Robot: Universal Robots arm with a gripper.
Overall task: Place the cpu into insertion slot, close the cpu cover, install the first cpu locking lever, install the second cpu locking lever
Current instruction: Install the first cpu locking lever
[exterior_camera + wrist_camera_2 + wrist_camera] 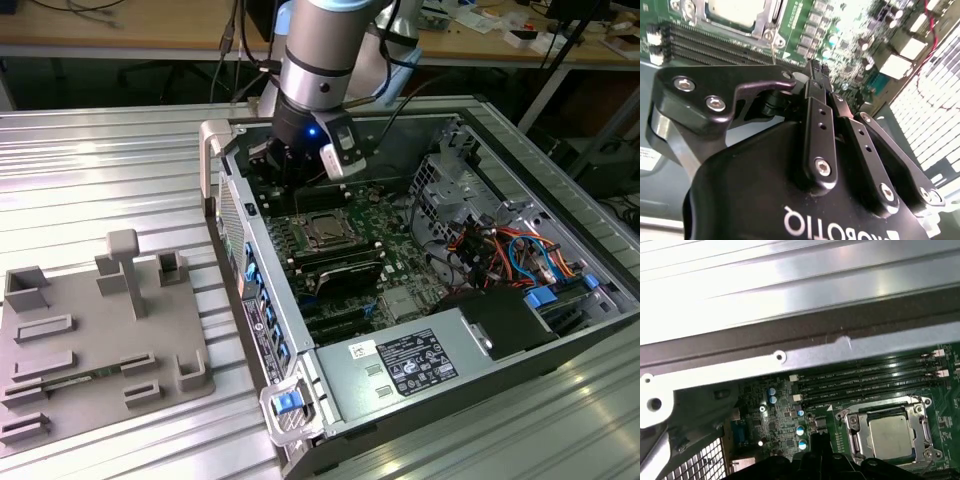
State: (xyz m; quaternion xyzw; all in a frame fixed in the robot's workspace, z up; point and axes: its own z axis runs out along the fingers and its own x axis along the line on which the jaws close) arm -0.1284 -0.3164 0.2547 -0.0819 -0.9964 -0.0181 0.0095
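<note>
Exterior view, near side: the computer case (252,300) is lying open on the ribbed metal table (100,170). A grey tray (90,310) of holders is resting beside the case on the exterior view's left. A grey power supply box (400,365) is occupying the case's near end.

Beyond it, the chip (327,230) is sitting in the socket (842,416) on the green board. In the first wrist view the chip (890,435) is showing a flat, dull silvery square top. The cover (922,427), a thin shiny metal frame, is lying down around the chip's edges. Long black memory slots (865,382) are running alongside the socket.

Farther in, the arm (320,60) is reaching down into the case. The tool (813,67) is hanging over the board, beside the socket and toward the case's far wall. In the second wrist view its fingers (816,130) are drawn together at the tips, with nothing visible between them. The tool (821,442) is standing apart from the chip (735,10) and the cover, touching neither. Small blue-topped capacitors (801,430) are standing just beside its tip.
</note>
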